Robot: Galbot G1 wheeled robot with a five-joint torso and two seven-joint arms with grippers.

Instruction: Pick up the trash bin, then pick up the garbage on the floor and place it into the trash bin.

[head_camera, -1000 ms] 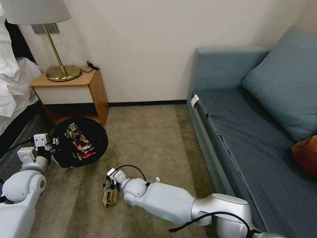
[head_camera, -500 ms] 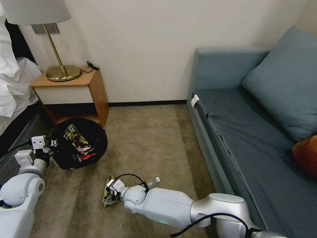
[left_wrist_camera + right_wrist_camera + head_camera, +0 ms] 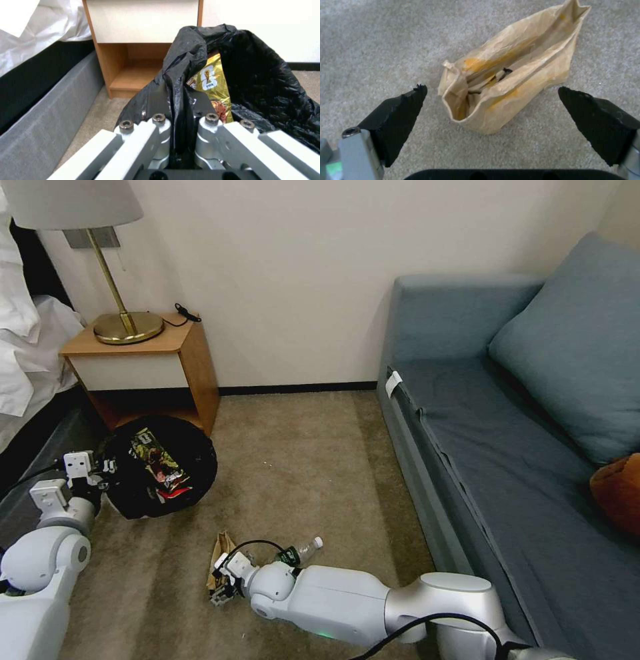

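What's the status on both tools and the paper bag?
Left tool shut on trash bin liner. Right tool open, straddling paper bag on floor. Bottle lies beside right arm; nothing blocks bag.

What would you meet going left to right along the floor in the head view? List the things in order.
Left gripper → trash bin → paper bag → bottle → sofa.

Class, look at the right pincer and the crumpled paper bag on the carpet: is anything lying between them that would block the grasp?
Nothing visible does. The right pincer is open, one finger on each side of the tan paper bag, with bare carpet around it. The small clear bottle lies apart, beside the arm. The left pincer grips the trash bin's black bag.
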